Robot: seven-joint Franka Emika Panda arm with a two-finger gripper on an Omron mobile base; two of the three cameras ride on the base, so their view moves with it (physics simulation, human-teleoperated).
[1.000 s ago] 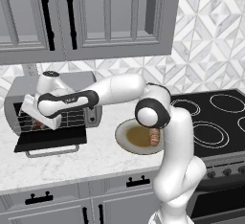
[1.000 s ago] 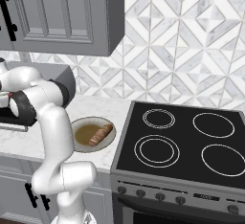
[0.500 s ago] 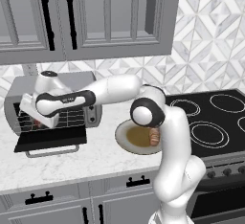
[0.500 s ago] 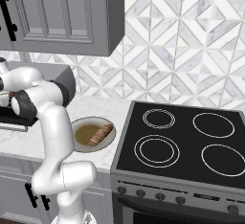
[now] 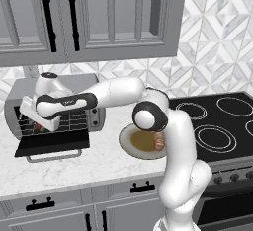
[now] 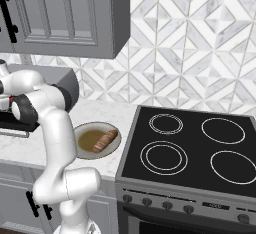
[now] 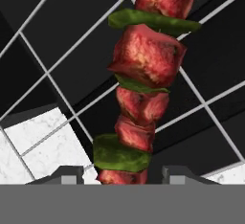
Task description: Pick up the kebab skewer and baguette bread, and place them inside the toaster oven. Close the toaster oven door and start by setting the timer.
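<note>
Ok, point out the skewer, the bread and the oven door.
skewer (image 7: 146, 58): hand view, on a red meat chunk.
bread (image 6: 104, 141): right base view, middle of the loaf.
oven door (image 5: 52, 144): left base view, on the dropped-open dark panel.

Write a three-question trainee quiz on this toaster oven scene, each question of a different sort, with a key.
1. True or false: the baguette bread lies on the plate.
2. Multiple choice: the kebab skewer is seen over
A. the stove burners
B. the wire rack of the toaster oven
C. the plate
3. Fill in: the toaster oven door hangs ____.

Key:
1. True.
2. B. In the hand view the skewer lies over the rack, with one fingertip of the gripper on each side of its lower end.
3. Open, dropped down flat over the counter.
</note>
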